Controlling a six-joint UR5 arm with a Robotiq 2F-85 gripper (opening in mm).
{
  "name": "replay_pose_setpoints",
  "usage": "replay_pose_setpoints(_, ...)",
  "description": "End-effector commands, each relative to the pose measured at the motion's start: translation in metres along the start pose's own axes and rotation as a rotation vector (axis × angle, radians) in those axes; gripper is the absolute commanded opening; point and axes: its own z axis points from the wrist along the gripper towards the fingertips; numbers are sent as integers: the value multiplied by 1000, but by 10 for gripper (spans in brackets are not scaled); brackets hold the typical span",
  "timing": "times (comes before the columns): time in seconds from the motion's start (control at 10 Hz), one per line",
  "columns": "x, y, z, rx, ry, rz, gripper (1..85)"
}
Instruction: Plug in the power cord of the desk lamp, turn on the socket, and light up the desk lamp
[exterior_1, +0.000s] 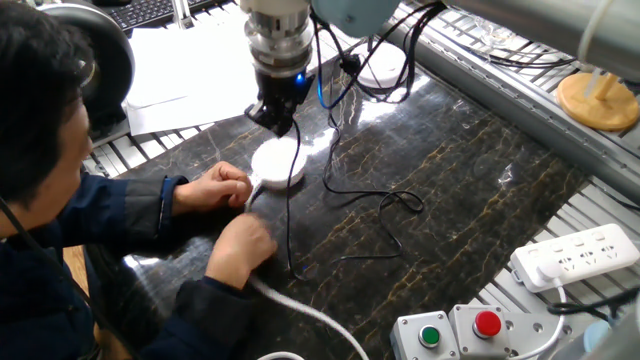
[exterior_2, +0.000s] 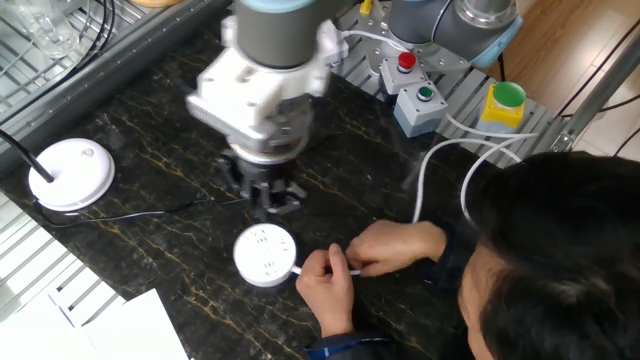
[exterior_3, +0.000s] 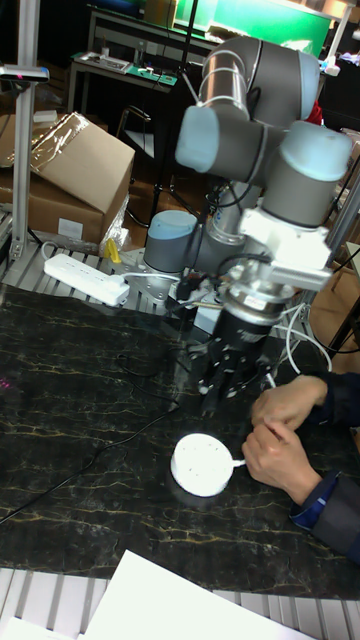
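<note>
The gripper (exterior_2: 266, 196) hangs well above the dark marble table (exterior_2: 150, 165) — its fingers are blurred and close together, and whether they pinch anything I cannot tell. The socket (exterior_2: 265, 256) lies flat on the table at about 6 o'clock from the gripper in the other fixed view, just beside it and apart. A person's hands (exterior_2: 360, 262) pinch the thick white cable (exterior_2: 425, 175) at the socket's 3 o'clock side. The desk lamp (exterior_2: 70, 173) sits well apart at 9 o'clock, with the power cord (exterior_1: 375, 210) trailing across the marble.
</note>
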Motion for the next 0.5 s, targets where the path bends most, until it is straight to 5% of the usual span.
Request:
replay_pose_setpoints(0.0, -20, -31, 10, -16, -6, -45, 10)
replay_pose_setpoints(0.4, -46, -45, 36, 28, -45, -88, 10)
